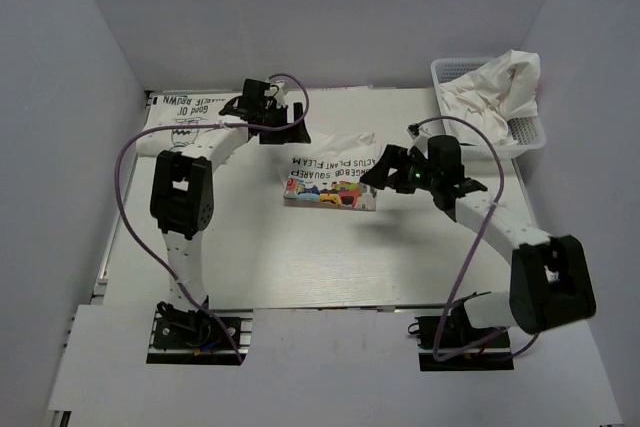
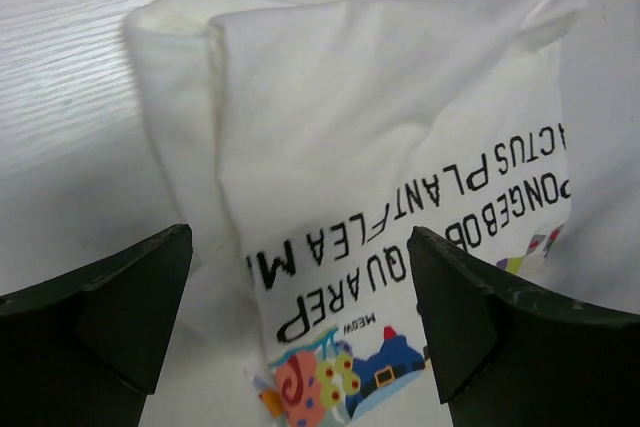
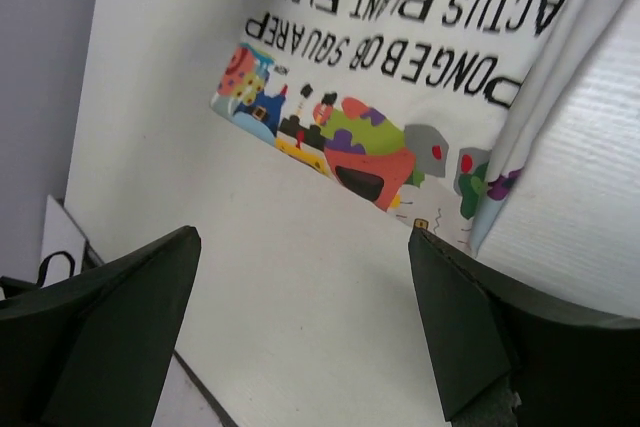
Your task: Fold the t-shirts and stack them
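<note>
**Top external vs the two wrist cams: what each one gives us**

Top external is the only view where we get the whole layout. One folded t-shirt (image 1: 330,179) lies near the middle of the table (image 1: 300,257). Another folded t-shirt (image 1: 190,117) lies at the far left. Crumpled t-shirts (image 1: 490,87) are piled in the white mesh basket (image 1: 530,132) at the far right corner. Neither wrist cam shows the basket or the far-left one.

The left gripper (image 1: 292,129) hangs just beyond the middle t-shirt's far left corner, and the right gripper (image 1: 378,169) sits at its right edge. From above we can't really judge the jaws. The wrist cams settle it: both pairs of fingers stand spread wide with nothing between them, just cloth and table below.

Lettering is where the close-ups win. From above the print is only a small strip of upside-down text. On the left wrist cam we can read "PONGEBOB", "QUAREP" and "CTUS PLANT FLEA M", with a tiny "MEOW" over a cartoon snail. The right wrist cam gives "PONGEBOB SQUAREP" and "ACTUS PLANT FLEA M" above a row of colourful cartoon figures, with the ends cut off by the fold.

The far-left t-shirt reads "Good Ol" from above, and the line under it is too blurry for us.
</note>
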`<state>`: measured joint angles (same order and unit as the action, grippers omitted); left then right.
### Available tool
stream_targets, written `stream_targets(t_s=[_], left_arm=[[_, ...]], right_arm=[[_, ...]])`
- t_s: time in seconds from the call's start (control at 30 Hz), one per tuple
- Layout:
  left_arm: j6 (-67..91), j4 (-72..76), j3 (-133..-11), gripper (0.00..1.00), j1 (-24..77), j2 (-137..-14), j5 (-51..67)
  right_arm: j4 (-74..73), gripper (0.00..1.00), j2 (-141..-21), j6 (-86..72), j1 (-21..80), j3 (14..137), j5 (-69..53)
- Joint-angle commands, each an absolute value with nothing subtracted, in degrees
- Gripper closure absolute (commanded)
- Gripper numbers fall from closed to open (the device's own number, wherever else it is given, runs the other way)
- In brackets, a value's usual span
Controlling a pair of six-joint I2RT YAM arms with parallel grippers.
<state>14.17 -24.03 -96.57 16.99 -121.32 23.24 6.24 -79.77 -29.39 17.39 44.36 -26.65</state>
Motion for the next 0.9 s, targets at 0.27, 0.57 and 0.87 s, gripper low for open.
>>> stream_targets(t_s=[0.27, 0.57, 0.87], left_arm=[[18.81, -30.41, -84.81, 0.0, 17.67, -113.55, 16.85], [20.92, -23.81, -88.32, 0.0, 18.19, -123.02, 24.18], [20.21, -20.4, -89.22, 0.64, 18.72, -129.2, 30.67]], right_arm=[[-4.74, 0.1, -67.94, -23.82, 17.67, 42.98, -16.44], [-5.27, 0.1, -66.45, -22.5, 17.49, 41.4, -17.31], [-4.66, 0.1, -64.6, -22.5, 17.32, 38.77, -15.03]])
